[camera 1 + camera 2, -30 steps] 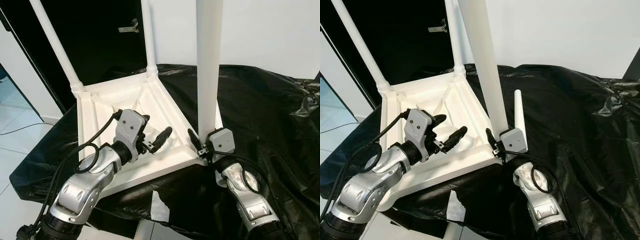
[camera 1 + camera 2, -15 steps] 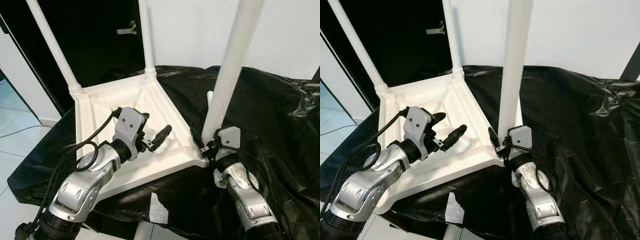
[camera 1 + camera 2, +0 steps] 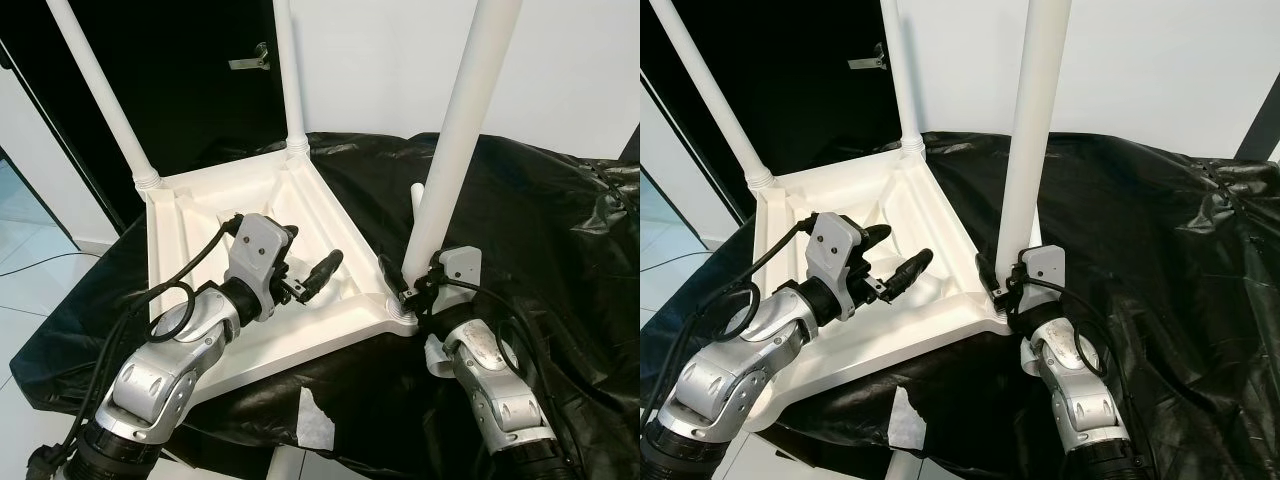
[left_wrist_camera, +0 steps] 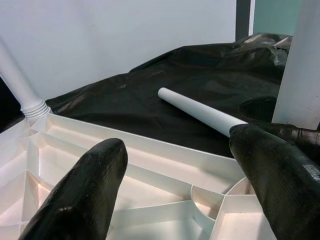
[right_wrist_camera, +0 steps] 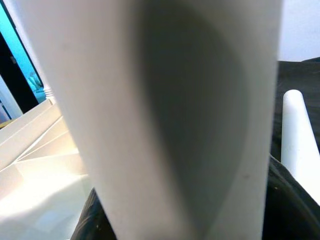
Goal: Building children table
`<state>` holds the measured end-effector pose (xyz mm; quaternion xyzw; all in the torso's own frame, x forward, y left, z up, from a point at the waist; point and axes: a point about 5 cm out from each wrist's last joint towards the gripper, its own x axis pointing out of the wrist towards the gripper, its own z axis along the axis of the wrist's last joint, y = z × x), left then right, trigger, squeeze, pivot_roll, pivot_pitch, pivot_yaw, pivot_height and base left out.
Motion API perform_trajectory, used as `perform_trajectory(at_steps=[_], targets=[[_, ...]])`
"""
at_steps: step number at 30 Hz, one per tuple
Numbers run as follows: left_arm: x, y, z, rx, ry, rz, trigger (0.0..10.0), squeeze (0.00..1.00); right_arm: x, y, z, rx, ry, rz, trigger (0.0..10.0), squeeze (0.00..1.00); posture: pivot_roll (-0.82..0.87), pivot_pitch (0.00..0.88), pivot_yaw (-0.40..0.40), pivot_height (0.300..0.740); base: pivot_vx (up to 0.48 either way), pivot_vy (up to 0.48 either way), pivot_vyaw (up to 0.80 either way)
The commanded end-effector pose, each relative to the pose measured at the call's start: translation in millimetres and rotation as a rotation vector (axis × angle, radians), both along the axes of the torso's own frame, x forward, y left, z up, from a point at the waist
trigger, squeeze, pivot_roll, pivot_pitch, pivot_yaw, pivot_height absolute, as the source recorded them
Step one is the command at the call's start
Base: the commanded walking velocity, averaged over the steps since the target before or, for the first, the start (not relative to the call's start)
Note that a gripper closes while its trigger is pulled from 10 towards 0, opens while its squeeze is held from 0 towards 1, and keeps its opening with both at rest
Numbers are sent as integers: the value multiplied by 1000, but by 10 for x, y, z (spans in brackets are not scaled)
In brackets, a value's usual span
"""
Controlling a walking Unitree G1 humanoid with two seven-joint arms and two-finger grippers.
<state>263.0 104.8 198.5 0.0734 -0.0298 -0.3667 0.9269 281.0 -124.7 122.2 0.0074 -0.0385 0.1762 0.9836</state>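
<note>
A white plastic children's table (image 3: 190, 250) lies upside down on a black sheet, its ribbed underside facing up. Two white legs (image 3: 100, 90) (image 3: 288, 70) stand in its far corners. My right gripper (image 3: 408, 290) is shut on the base of a third leg (image 3: 455, 140) at the near right corner socket; that leg leans a little to the right and shows close up as (image 5: 170, 110). My left gripper (image 3: 308, 262) hovers open over the middle of the underside, holding nothing. A loose fourth leg (image 4: 200, 111) lies on the sheet just beyond the table's right edge.
The black plastic sheet (image 3: 540, 220) covers the surface under and to the right of the table. A dark door with a handle (image 3: 255, 55) stands behind, a white wall to its right. Tiled floor (image 3: 30, 260) lies at the left.
The held leg has swung from upright to leaning right, and its base now sits at the corner socket. My right wrist shifted slightly with it. The left gripper stayed put.
</note>
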Motion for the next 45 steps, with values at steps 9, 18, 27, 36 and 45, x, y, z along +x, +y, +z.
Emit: perform_trajectory(at_steps=[9,18,27,36,45], targets=[[-62,-68,27,17,-1,-144,10000,0,-87,24,-334,-16,160,-93,10000,0,27,0,63,740,0,0,0],[-67,-86,33,12,-1,-139,10000,0,-60,92,-282,26,132,-321,10000,0,37,0,54,740,0,0,0],[-66,-77,34,9,-2,-134,10000,0,-43,118,-201,23,84,-283,10000,784,31,0,48,740,0,0,0],[-70,-113,23,3,-1,-140,10000,0,-39,19,37,50,-35,-134,10000,1000,20,0,41,740,0,0,0],[-85,-193,-53,33,35,-175,10000,0,-11,-81,160,-24,-71,83,10000,0,9,0,40,740,0,0,0]])
